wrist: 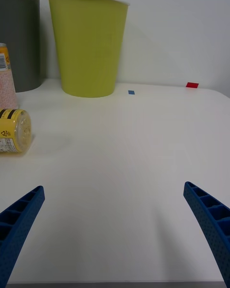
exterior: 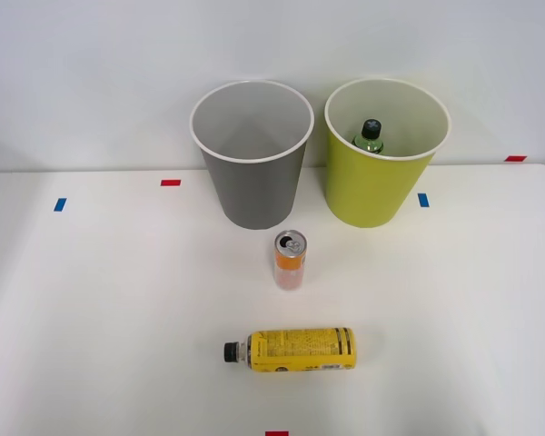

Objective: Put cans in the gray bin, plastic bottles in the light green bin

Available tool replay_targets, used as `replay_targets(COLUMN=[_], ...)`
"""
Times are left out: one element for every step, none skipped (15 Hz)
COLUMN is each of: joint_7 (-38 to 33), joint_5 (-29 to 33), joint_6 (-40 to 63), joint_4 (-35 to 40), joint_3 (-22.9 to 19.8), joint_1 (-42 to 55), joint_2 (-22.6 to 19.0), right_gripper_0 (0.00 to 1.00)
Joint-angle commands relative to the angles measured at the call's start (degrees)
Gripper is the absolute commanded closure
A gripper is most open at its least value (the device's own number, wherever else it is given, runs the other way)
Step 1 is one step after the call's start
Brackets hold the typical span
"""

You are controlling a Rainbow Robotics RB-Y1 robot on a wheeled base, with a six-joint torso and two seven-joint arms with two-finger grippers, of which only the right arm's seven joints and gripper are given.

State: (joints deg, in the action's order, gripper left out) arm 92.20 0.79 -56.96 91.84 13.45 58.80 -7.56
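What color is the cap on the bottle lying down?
Black. The yellow-label bottle has a black cap, clearest in the front view.

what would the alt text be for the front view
A white table holds a gray bin and a light green bin with a green bottle inside. An upright orange can stands before the bins, and a yellow bottle lies nearer.

The right gripper hangs low over the white table, its blue ribbed fingers spread wide. The tall yellow-green tapered bin stands at the table's far edge, the gray tapered bin just beside it. The yellow-labelled plastic bottle lies on its side near the upright orange-and-pink can.
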Motion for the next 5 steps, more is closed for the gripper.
replay_targets(joint_7=[0.0,0.0,0.0,0.0,0.0], joint_5=[0.0,0.0,0.0,0.0,0.0], joint_6=[0.0,0.0,0.0,0.0,0.0], joint_4=[0.0,0.0,0.0,0.0,0.0], joint_3=[0.0,0.0,0.0,0.0,0.0], joint_1=[0.0,0.0,0.0,0.0,0.0], joint_2=[0.0,0.0,0.0,0.0,0.0], right_gripper_0=[0.00,0.00,0.00,0.00,0.00])
